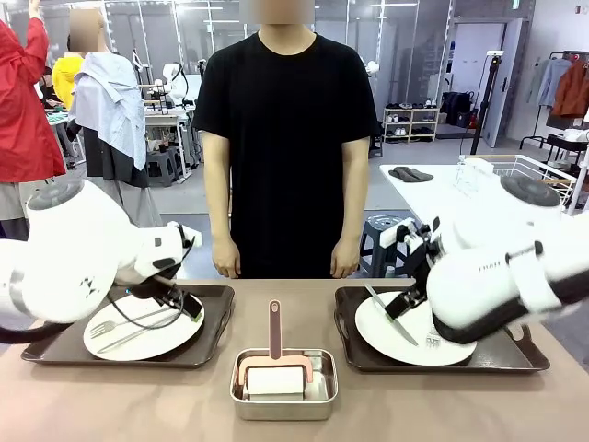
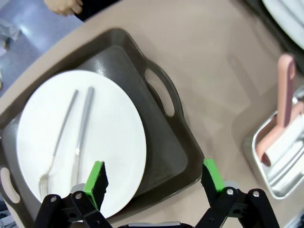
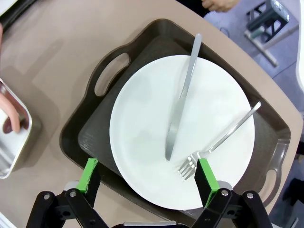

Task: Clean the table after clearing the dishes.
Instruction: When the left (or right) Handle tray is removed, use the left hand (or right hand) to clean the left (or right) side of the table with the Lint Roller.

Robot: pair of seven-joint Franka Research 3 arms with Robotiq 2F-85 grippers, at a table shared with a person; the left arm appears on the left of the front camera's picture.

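Left end effector [image 2: 153, 171] released, jaws wide, nothing between them. It hangs over the near edge of the left tray [image 2: 161, 156]: one finger is above the rim of the left plate [image 2: 109, 137], the other just past the tray corner, above bare worktop [image 2: 213, 71]. Left plate sits on its tray with a fork [image 2: 59, 142] and a knife [image 2: 83, 128] lying side by side on it, roughly parallel. Right end effector [image 3: 147, 166] also released, jaws wide, grasping nothing. It is over the right tray [image 3: 85, 137], one finger above the tray rim, the other above the right plate [image 3: 142, 118] next to the fork tines. On the right plate the right knife [image 3: 183, 95] and right fork [image 3: 223, 137] lie angled, tips near each other, handles splayed apart. Can't tell how high either end effector is above the dishes. Both trays are on the worktop, one on each side, with a square steel pan [image 1: 283, 405] between them holding a pink-handled tool [image 1: 274, 327]. A person [image 1: 285, 138] stands at the far edge, arms down, hands clear of the worktop.
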